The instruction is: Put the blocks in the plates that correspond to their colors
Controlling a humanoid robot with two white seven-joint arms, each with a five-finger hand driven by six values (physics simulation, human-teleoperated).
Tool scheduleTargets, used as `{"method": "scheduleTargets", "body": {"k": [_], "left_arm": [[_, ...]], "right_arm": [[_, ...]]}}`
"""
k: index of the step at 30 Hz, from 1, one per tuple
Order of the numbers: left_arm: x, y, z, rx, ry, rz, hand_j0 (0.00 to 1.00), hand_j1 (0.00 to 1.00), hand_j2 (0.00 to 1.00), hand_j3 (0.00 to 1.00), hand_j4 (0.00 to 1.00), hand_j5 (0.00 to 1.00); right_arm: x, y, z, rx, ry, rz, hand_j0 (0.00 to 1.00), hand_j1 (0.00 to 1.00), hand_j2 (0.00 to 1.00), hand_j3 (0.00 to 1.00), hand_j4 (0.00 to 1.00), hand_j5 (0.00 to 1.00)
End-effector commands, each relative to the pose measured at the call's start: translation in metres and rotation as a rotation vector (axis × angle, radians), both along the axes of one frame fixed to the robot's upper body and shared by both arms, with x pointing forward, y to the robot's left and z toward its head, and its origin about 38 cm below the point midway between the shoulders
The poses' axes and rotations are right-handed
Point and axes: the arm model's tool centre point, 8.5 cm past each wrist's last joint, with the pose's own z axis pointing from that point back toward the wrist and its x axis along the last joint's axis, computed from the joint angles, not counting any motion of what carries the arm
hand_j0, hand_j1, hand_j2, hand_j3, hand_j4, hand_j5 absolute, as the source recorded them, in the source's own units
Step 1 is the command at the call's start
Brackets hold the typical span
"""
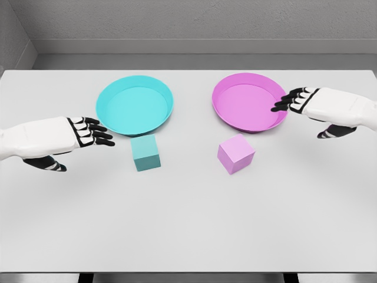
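While both blocks sit on the counter (188,230) outside their plates, the left hand (79,137), fingers wide and empty, should close squarely on the teal block (145,152) just near of the teal plate (106,94); the right hand (306,106) hovers open over the pink plate (221,100), the pink block (235,154) near it.

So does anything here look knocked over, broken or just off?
Nothing stands out. The teal block and pink block sit flat on the table, outside their upright plates.

Simulated test bench, not a lived-in room: bare white table (188,236), plain grey walls (206,20), flat rendered surfaces throughout.
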Motion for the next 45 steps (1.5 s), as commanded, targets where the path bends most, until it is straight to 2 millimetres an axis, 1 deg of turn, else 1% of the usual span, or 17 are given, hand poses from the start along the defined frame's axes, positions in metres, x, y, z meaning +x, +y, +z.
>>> {"method": "scheduleTargets", "body": {"k": [1,3,6,7,10,12,13,15,18,22,24,26,30,37,40,42,45], "left_arm": [[0.000,0.000,0.000,-0.005,0.004,0.002,1.00,1.00,1.00,1.00,1.00,1.00],[0.002,-0.004,0.001,-0.010,-0.005,-0.007,1.00,1.00,1.00,1.00,1.00,1.00],[0.010,-0.030,-0.006,0.016,-0.036,-0.070,1.00,1.00,1.00,1.00,1.00,1.00],[0.013,-0.041,-0.008,0.017,-0.035,-0.098,1.00,1.00,1.00,1.00,1.00,1.00],[0.018,-0.062,-0.016,0.036,-0.068,-0.145,1.00,1.00,1.00,1.00,1.00,1.00],[0.026,-0.069,-0.022,0.038,-0.074,-0.145,1.00,1.00,1.00,1.00,1.00,1.00],[0.030,-0.076,-0.025,0.042,-0.079,-0.157,1.00,1.00,1.00,1.00,1.00,1.00],[0.032,-0.077,-0.027,0.046,-0.075,-0.156,1.00,1.00,1.00,1.00,1.00,1.00],[0.043,-0.088,-0.038,0.047,-0.079,-0.152,1.00,1.00,1.00,1.00,1.00,1.00],[0.046,-0.094,-0.044,0.046,-0.074,-0.157,1.00,1.00,1.00,1.00,1.00,1.00],[0.052,-0.097,-0.048,0.048,-0.076,-0.150,1.00,1.00,1.00,1.00,1.00,1.00],[0.062,-0.108,-0.058,0.052,-0.076,-0.144,1.00,1.00,1.00,1.00,1.00,1.00],[0.061,-0.111,-0.062,0.063,-0.071,-0.155,1.00,1.00,1.00,1.00,1.00,1.00],[0.060,-0.114,-0.065,0.070,-0.071,-0.163,1.00,1.00,1.00,1.00,1.00,1.00],[0.061,-0.114,-0.065,0.075,-0.073,-0.163,1.00,1.00,1.00,1.00,1.00,1.00],[0.057,-0.118,-0.077,0.087,-0.048,-0.178,1.00,1.00,1.00,1.00,1.00,1.00],[0.058,-0.119,-0.078,0.092,-0.046,-0.180,1.00,1.00,1.00,1.00,1.00,1.00]], "right_arm": [[-0.001,0.000,0.002,0.000,-0.003,0.000,1.00,1.00,1.00,1.00,1.00,1.00],[0.000,-0.001,0.004,-0.001,-0.008,-0.001,1.00,1.00,1.00,1.00,1.00,1.00],[0.001,-0.003,0.010,0.000,-0.026,-0.009,1.00,1.00,1.00,1.00,1.00,1.00],[0.000,-0.002,0.005,-0.008,-0.021,-0.008,1.00,1.00,1.00,1.00,1.00,1.00],[-0.006,0.013,-0.002,-0.018,-0.009,0.038,1.00,1.00,1.00,1.00,1.00,1.00],[-0.014,0.035,-0.015,-0.021,0.020,0.102,1.00,1.00,1.00,1.00,1.00,1.00],[-0.016,0.043,-0.015,-0.015,0.017,0.126,1.00,1.00,1.00,1.00,1.00,1.00],[-0.019,0.051,-0.014,-0.006,0.009,0.149,1.00,1.00,1.00,1.00,1.00,1.00],[-0.021,0.058,-0.025,-0.019,0.033,0.167,1.00,1.00,1.00,1.00,1.00,1.00],[-0.023,0.083,-0.040,0.024,0.059,0.214,1.00,1.00,1.00,1.00,1.00,1.00],[-0.022,0.086,-0.039,0.031,0.055,0.220,1.00,1.00,1.00,1.00,1.00,1.00],[-0.016,0.086,-0.035,0.039,0.056,0.174,1.00,1.00,1.00,1.00,1.00,1.00],[-0.008,0.097,-0.036,0.090,0.070,0.109,1.00,1.00,1.00,1.00,1.00,1.00],[-0.011,0.120,-0.041,0.152,0.071,0.162,0.99,0.99,0.99,0.99,0.99,0.99],[-0.014,0.120,-0.051,0.160,0.100,0.151,0.96,0.96,0.96,0.96,0.96,0.96],[-0.016,0.119,-0.056,0.161,0.116,0.137,0.96,0.96,0.96,0.96,0.96,0.96],[-0.015,0.114,-0.063,0.162,0.146,0.083,0.97,0.97,0.97,0.97,0.97,0.97]]}}
